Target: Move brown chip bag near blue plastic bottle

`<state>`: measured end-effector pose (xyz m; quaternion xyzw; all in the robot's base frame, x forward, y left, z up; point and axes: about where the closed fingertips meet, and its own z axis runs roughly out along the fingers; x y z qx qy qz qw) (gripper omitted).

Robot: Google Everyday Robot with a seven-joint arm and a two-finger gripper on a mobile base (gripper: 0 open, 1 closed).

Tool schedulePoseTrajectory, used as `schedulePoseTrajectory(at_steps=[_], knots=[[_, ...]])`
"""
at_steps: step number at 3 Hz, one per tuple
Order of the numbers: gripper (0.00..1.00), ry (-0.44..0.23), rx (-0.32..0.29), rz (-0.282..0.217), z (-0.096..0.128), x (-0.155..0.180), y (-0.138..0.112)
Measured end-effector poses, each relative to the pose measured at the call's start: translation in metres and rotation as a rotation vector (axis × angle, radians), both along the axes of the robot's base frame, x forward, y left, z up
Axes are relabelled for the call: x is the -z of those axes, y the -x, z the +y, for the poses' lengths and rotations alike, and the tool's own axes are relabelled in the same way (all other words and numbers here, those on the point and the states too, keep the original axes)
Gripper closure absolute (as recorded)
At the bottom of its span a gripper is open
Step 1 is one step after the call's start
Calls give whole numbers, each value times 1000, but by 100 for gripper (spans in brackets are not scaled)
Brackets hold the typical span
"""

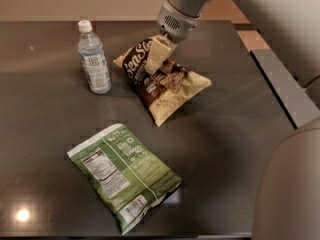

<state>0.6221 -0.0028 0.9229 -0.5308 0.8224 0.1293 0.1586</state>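
Observation:
The brown chip bag (172,91), dark brown and cream with white "Sea Salt" lettering, lies on the dark table (235,134) at centre back. My gripper (154,63) comes down from the upper right and is opening at the bag's upper left part, with a cream finger (156,54) lying across the lettering. The blue plastic bottle (94,59), clear bluish with a white cap, stands upright to the left of the bag. A small gap separates it from the bag's left corner.
A green bag (125,174) with a white nutrition label lies flat at the front left. The table's right edge (270,79) runs beside a grey surface (290,94). My grey body (292,184) fills the lower right corner.

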Motion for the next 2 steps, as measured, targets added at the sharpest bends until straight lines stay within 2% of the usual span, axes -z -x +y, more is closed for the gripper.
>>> schedulePoseTrajectory(at_steps=[1,2], knots=[[0,-3,0,-2,2,1,-1],[0,-3,0,-2,2,1,-2]])
